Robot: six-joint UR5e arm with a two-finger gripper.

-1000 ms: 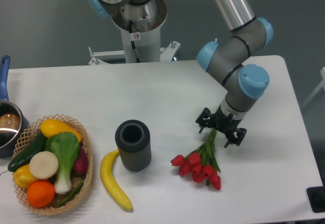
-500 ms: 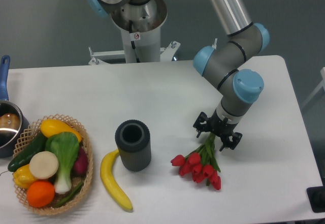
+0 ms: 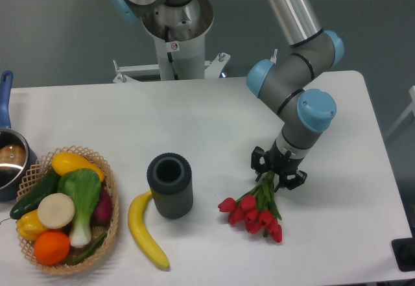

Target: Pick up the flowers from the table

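The flowers [image 3: 253,213], red tulips on thin green stems, lie on the white table [image 3: 214,114] right of centre, with the blooms toward the front. My gripper [image 3: 277,171] points down over the upper end of the stems. Its fingers are drawn in on either side of them but not yet shut on the stems. The stem ends are hidden under the gripper. The blooms still rest on the tabletop.
A dark grey cylinder cup [image 3: 170,185] stands left of the flowers, with a banana [image 3: 145,230] lying at its front left. A wicker basket [image 3: 109,189] of vegetables and fruit sits at the front left. A pot [image 3: 10,163] is at the left edge. The robot's base [image 3: 174,33] is behind the table.
The gripper shifted slightly left over the stems, then its fingers narrowed around them. The flowers have not moved.
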